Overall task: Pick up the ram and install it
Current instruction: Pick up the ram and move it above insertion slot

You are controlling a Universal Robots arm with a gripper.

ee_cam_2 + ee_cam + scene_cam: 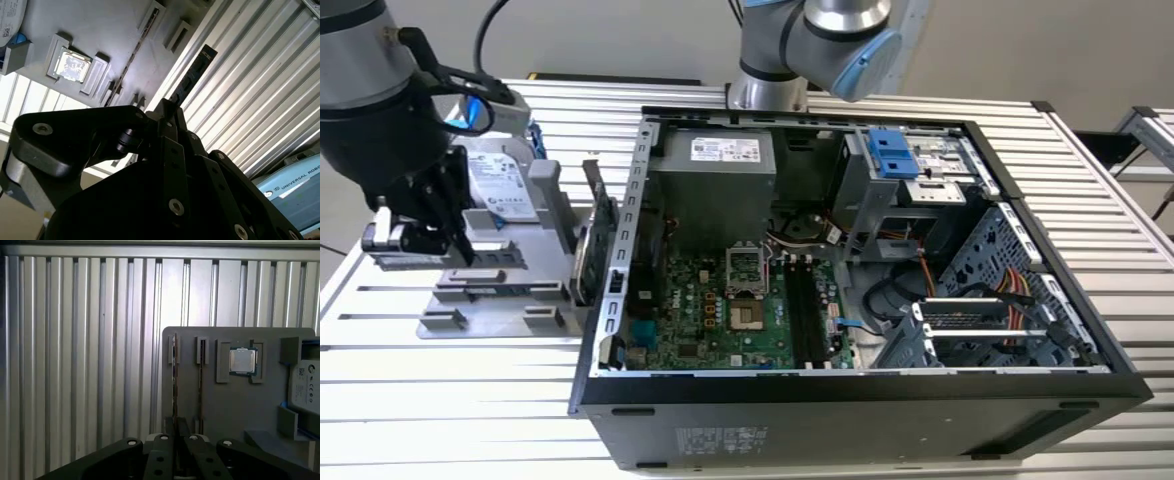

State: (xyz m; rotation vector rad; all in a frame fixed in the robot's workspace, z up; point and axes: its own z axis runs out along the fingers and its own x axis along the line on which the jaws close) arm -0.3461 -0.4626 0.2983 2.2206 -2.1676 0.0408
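**Ram in the fingers, case waiting across the desk**

The pick-up half of the job is in hand. The fingers [161, 450] are pinched shut near the middle of the ram [174, 385]. In the first wrist view the ram is seen edge-on as a thin dark line, running from the fingertips over the outermost slot of the grey tray [240, 405]. In the second wrist view the stick juts out past the fingers over the ribbed desk [260, 100]. It has cleared its slot.

In the exterior view the arm [374, 100] fills the upper left of the frame, its wrist turned down over the near end of the tray. It is well apart from the open case [854, 400] at centre.

Installation is not yet begun. The memory slots [803, 320] on the board, lower centre of the frame, look empty. By this judgement, a thin stick gripped near its middle calls for a straight, untwisted hold and careful lining up with a slot.
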